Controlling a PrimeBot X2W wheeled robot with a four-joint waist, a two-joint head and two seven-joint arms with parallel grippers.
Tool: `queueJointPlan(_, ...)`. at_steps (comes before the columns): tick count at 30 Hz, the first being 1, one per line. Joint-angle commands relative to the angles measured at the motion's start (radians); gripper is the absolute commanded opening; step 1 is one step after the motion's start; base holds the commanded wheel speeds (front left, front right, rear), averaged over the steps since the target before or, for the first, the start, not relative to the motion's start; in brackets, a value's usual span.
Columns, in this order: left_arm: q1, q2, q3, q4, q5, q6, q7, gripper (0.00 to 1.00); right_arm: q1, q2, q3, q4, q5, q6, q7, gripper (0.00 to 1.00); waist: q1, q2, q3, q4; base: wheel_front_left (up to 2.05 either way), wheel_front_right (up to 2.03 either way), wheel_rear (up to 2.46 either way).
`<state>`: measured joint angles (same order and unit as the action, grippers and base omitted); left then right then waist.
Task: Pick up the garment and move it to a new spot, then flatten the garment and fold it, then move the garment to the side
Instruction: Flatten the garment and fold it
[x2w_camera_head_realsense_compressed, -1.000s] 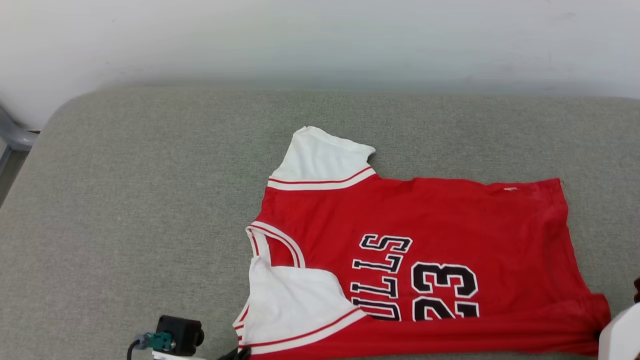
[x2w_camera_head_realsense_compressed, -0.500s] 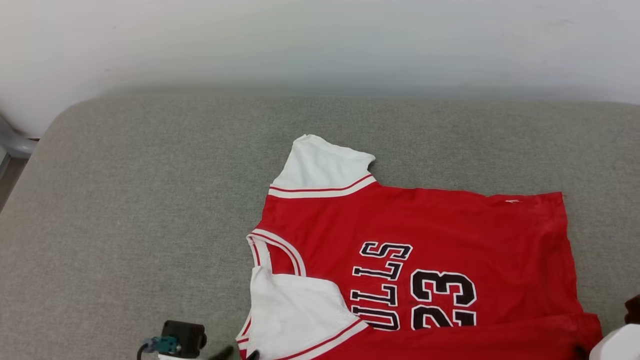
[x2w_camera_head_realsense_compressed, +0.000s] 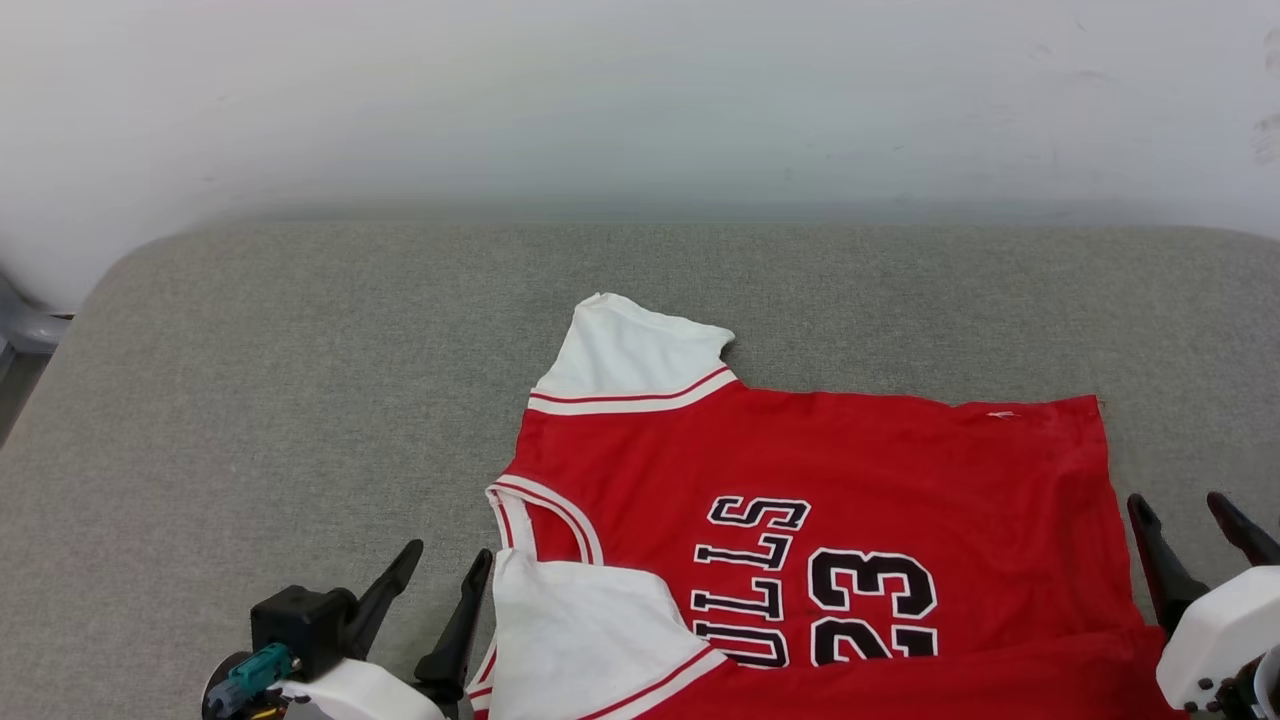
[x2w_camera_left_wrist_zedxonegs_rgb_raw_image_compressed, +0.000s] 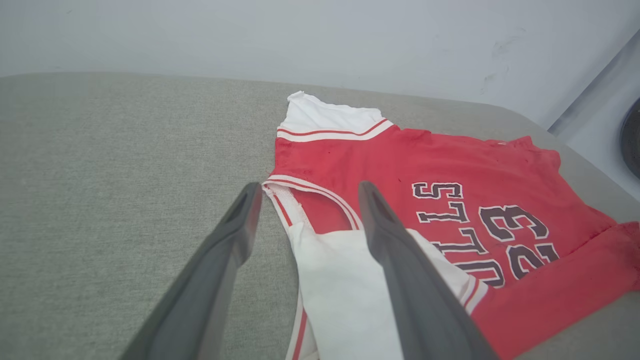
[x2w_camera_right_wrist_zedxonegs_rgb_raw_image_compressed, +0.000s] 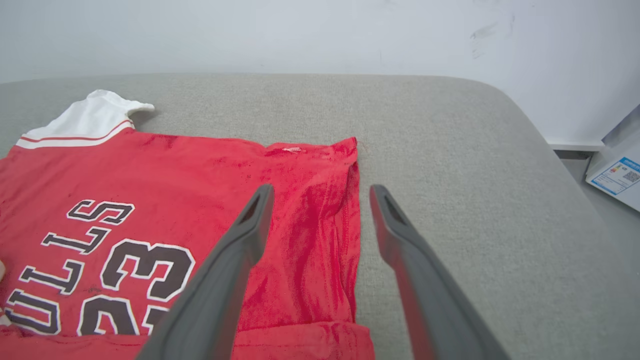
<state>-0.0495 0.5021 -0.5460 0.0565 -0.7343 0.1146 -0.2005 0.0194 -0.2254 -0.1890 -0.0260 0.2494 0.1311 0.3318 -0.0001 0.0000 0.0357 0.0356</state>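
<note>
The left tool (x2w_camera_head_realsense_compressed: 450, 550) sits low at the left of the head view, its 2 dark fingers pointing forward and spread apart with nothing between them, just beside the collar of the Bulls jersey T-shirt (x2w_camera_head_realsense_compressed: 800, 460). The right tool (x2w_camera_head_realsense_compressed: 1175, 498) mirrors it at the lower right, also gaping and empty, at the shirt's hem edge. The shirt lies sideways on the grey fabric worktop (x2w_camera_head_realsense_compressed: 300, 400), far white sleeve (x2w_camera_head_realsense_compressed: 640, 350) flat and near sleeve folded over the chest. A folded red strip covers the start of the lettering and part of the 23. The shirt's near edge is cut off.
</note>
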Motion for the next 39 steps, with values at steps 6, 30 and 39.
queueJointPlan(6, -0.017, -0.045, 0.058, -0.018, 0.051, -0.016, -0.060, 1.00, -0.005, 0.018, 0.031, -0.044, 0.008, -0.001, -0.128, 1.00, 0.0001, 0.0000, 0.003, 0.006, 0.00, 0.00, 0.00)
queueJointPlan(30, -0.076, -0.233, 0.332, -0.001, 0.327, -0.228, -0.056, 1.00, -0.051, 0.087, 0.144, -0.020, -0.014, -0.001, -0.359, 1.00, 0.0001, 0.0000, 0.133, -0.065, 0.00, 0.00, 0.00)
queueJointPlan(39, -0.395, -0.073, 0.266, 0.049, 0.238, -0.244, 0.219, 1.00, -0.120, 0.114, 0.202, -0.080, -0.018, -0.001, -0.374, 1.00, 0.0001, 0.0000, 0.279, -0.178, 0.00, 0.00, 0.00)
